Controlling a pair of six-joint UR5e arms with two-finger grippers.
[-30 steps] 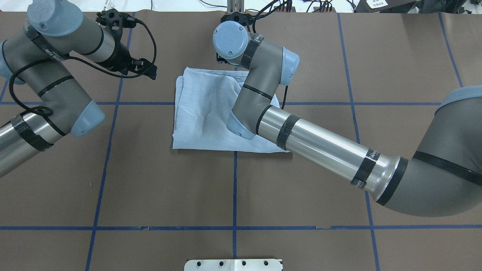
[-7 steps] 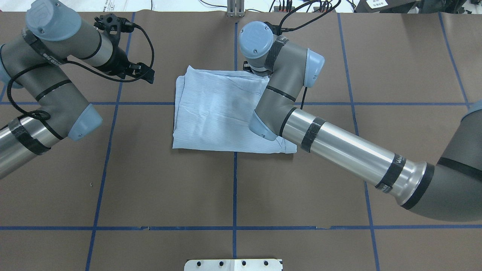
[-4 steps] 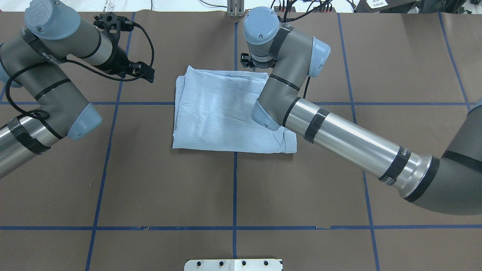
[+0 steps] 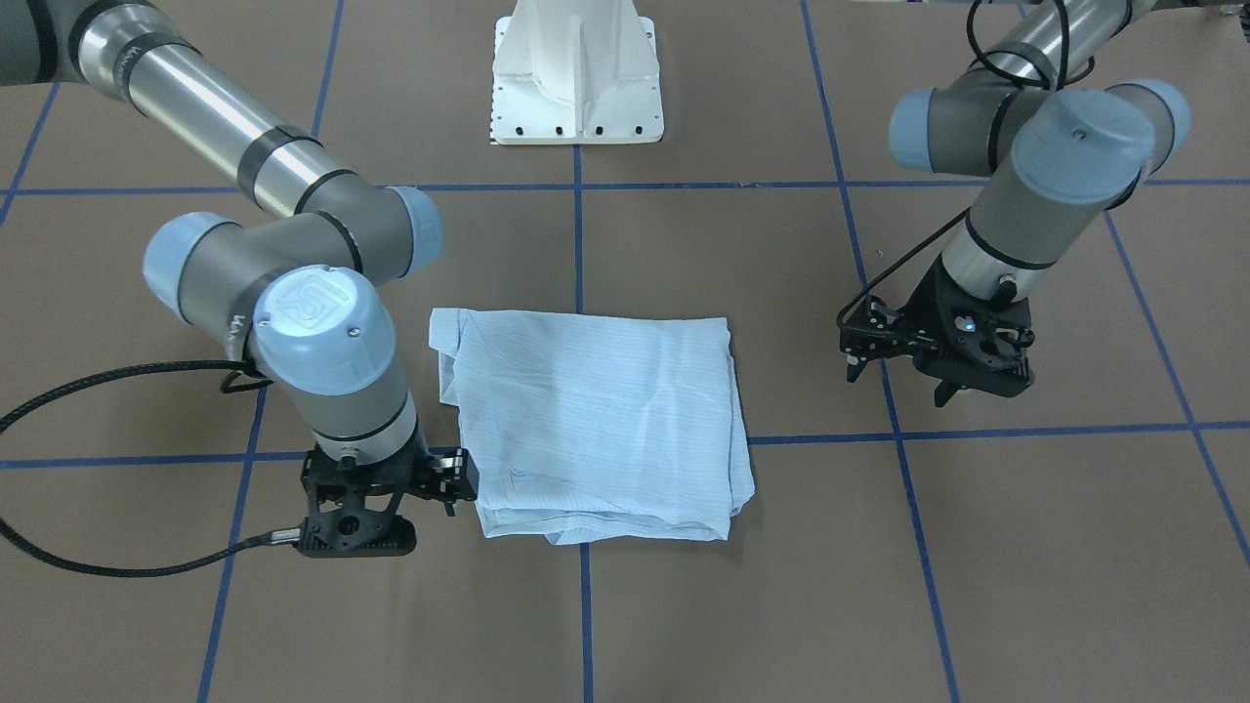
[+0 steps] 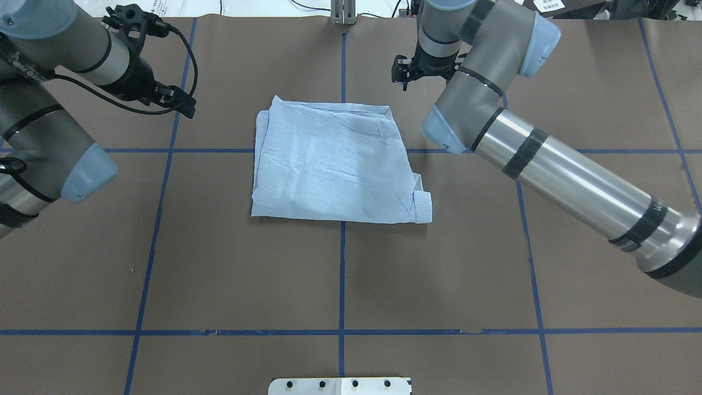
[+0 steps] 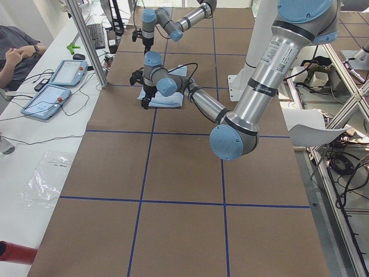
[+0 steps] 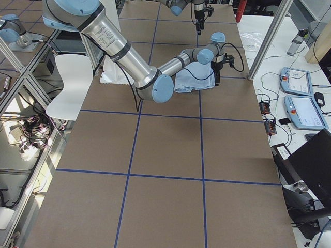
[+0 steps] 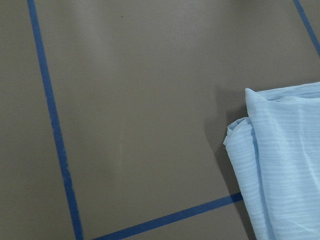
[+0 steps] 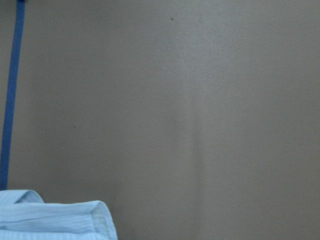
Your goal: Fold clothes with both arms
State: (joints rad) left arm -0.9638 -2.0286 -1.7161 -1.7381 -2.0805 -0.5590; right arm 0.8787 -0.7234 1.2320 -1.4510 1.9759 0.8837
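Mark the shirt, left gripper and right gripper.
shirt [image 5: 334, 164]: overhead exterior, middle of top layer.
left gripper [image 4: 977, 388]: exterior front-facing, between fingertips.
right gripper [image 4: 356, 537]: exterior front-facing, between fingertips.

This is a robotics lab. The left arm [image 5: 38, 120] and right arm [image 5: 570, 178] flank a white pedestal [image 4: 578, 73] on a table [image 5: 439, 274] papered brown and gridded with blue tape [image 5: 341, 285]. Aluminium posts [image 6: 86, 40] frame it, and teach pendants [image 6: 68, 72] lie on a side bench [image 6: 29, 150] by a seated person [image 6: 17, 49].
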